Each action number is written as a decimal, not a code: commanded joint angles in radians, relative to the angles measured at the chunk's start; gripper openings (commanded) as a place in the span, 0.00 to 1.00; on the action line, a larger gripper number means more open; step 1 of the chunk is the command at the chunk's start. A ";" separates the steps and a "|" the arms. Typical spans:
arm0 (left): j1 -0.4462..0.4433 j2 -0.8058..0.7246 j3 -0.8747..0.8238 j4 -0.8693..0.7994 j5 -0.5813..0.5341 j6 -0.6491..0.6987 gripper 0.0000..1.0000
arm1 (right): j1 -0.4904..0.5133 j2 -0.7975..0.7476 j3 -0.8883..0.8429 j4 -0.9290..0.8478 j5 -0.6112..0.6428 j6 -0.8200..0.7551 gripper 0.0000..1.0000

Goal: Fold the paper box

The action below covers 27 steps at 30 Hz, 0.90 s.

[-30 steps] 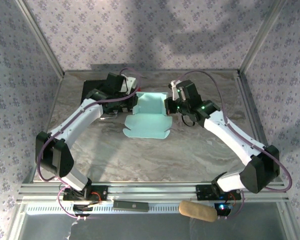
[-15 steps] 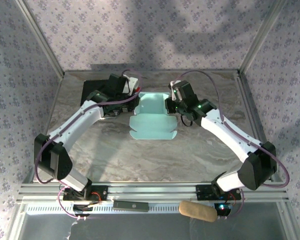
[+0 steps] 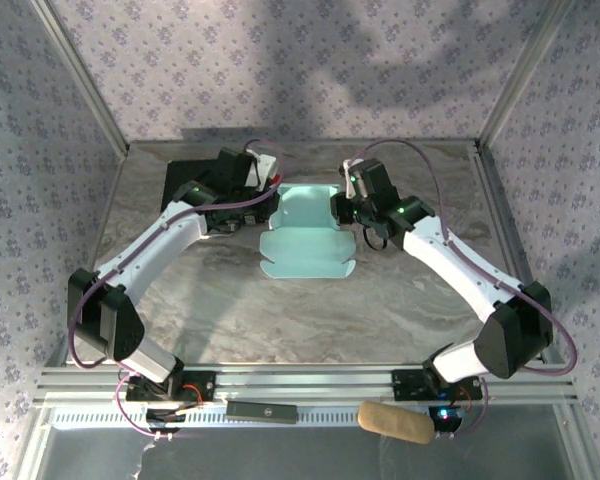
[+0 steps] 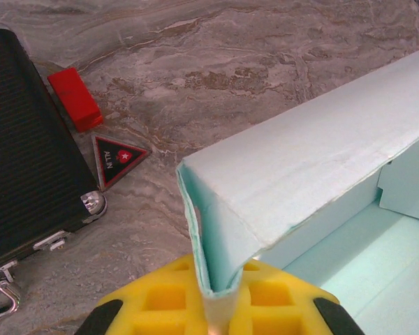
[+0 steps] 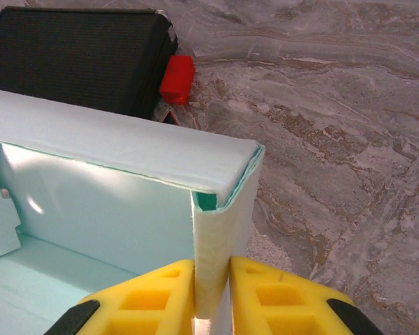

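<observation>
Paper box (image 3: 306, 238) farther right than before, the left jaws tight on one upright wall, the right jaws parted around another.

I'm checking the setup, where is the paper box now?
In the top view the paper box lies far-centre on the table, right of the black case, the left jaws pinching its left wall and the right jaws parted around its right.

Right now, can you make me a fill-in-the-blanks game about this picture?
The paper box is pale ___. The case beside the red block is ___. The right jaws' pads, parted around a box wall, are ___. The number of arms pinching the box is ___.
Missing words: blue, black, yellow, one.
</observation>
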 commanded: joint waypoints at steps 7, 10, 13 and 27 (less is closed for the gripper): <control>-0.042 -0.044 0.017 0.004 0.116 0.019 0.00 | 0.012 0.067 0.078 -0.020 0.121 -0.017 0.21; -0.046 -0.038 0.024 -0.004 0.110 0.022 0.00 | 0.026 0.081 0.095 -0.034 0.162 -0.018 0.19; -0.050 -0.031 0.029 -0.006 0.100 0.022 0.00 | 0.037 0.093 0.108 -0.046 0.197 -0.013 0.17; -0.076 -0.014 0.049 -0.014 0.052 0.006 0.00 | 0.099 0.137 0.165 -0.130 0.426 0.048 0.00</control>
